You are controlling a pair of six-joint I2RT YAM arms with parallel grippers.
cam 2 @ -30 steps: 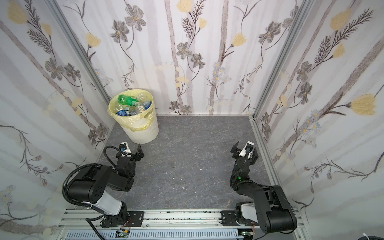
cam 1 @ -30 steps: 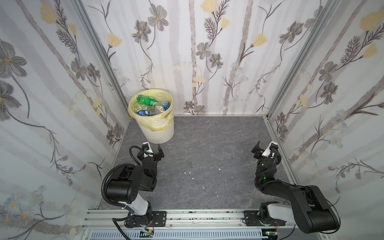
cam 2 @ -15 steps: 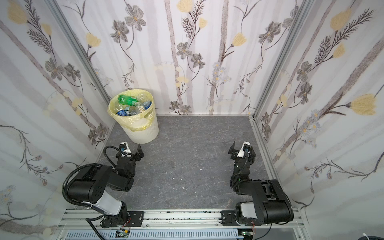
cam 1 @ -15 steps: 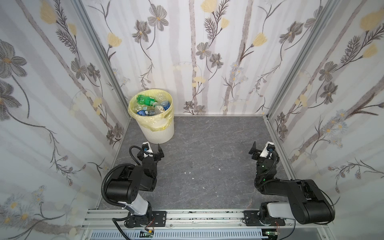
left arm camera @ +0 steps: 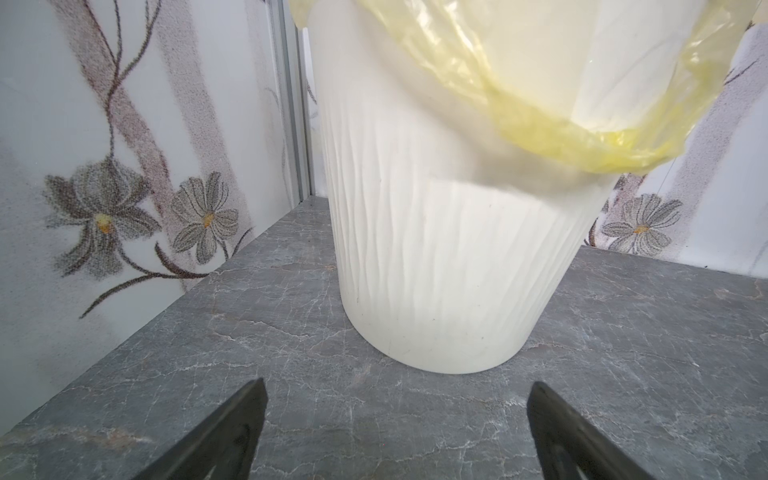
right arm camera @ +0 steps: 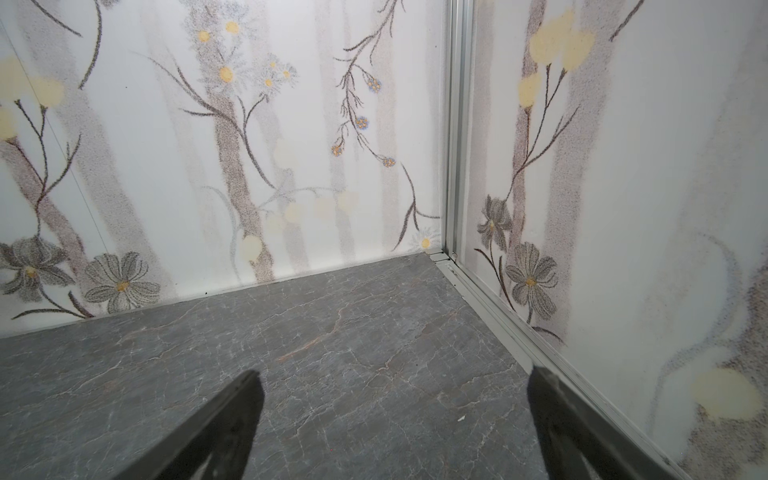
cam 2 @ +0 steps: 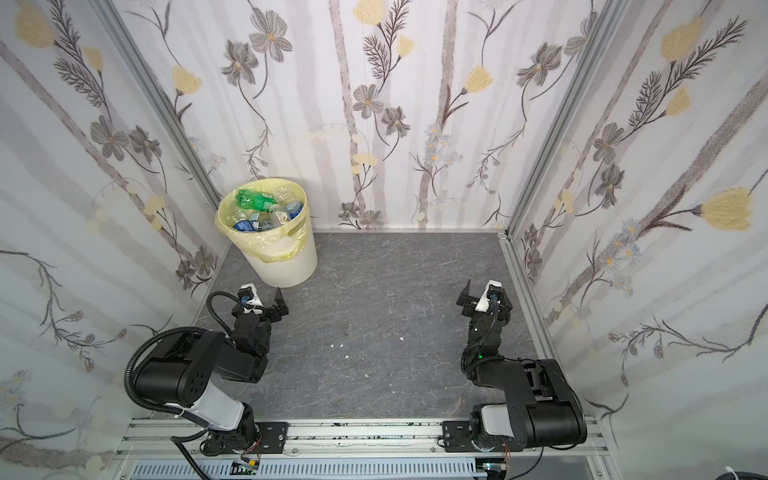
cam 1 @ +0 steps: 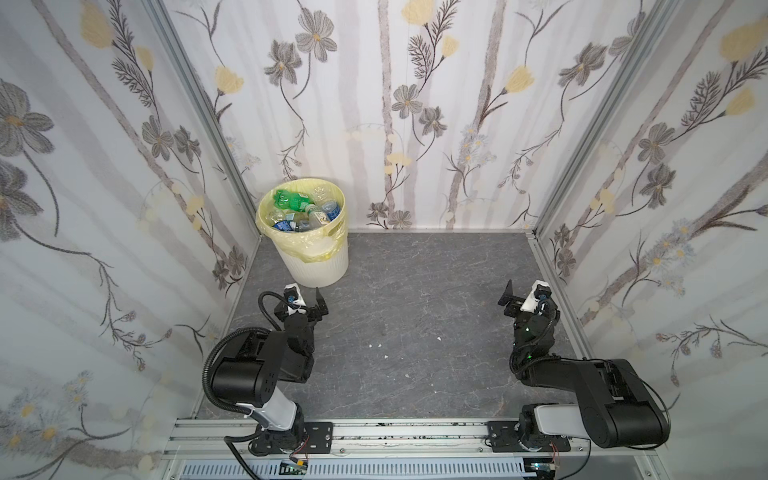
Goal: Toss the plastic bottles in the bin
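Note:
The bin (cam 1: pixel 311 257) (cam 2: pixel 286 266), cream-white and ribbed with a pale yellow bag, stands in the far left corner in both top views. The plastic bottles (cam 1: pixel 305 212) (cam 2: pixel 262 212), clear ones with blue labels and a green one, lie piled inside it. My left gripper (cam 1: pixel 305 297) (cam 2: pixel 264 300) rests low just in front of the bin, open and empty. The left wrist view shows the bin's wall (left arm camera: pixel 436 270) close ahead of the gripper (left arm camera: pixel 397 395). Open and empty as well, my right gripper (cam 1: pixel 524 293) (cam 2: pixel 484 291) (right arm camera: pixel 395 386) sits near the right wall.
A few small white scraps (cam 1: pixel 379 345) lie on the dark grey floor. Flowered walls close in three sides. The right wall's metal base strip (right arm camera: pixel 498 316) runs close beside the right gripper. An aluminium rail (cam 1: pixel 374 432) carries both arm bases at the front.
The right gripper has shifted slightly to the left and farther back while its arm settled. The left arm and the bin have not moved.

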